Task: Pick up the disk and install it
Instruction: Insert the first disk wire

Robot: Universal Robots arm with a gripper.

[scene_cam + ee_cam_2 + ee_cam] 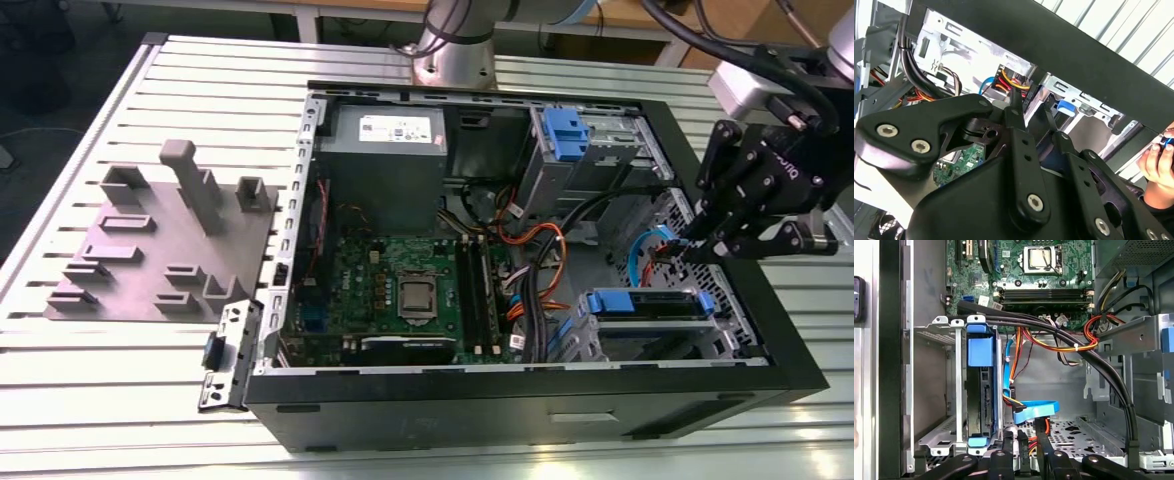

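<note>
Exterior view: my gripper (683, 250) hangs inside the case (534, 400), fingers part open, near the disk (647, 303) in its bay

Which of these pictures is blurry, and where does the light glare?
In the second wrist view the gripper looms close and soft, with the slatted table behind washed out bright. In the exterior view, glare streaks the table. The first wrist view is evenly lit; the disk looks sharp.
</note>
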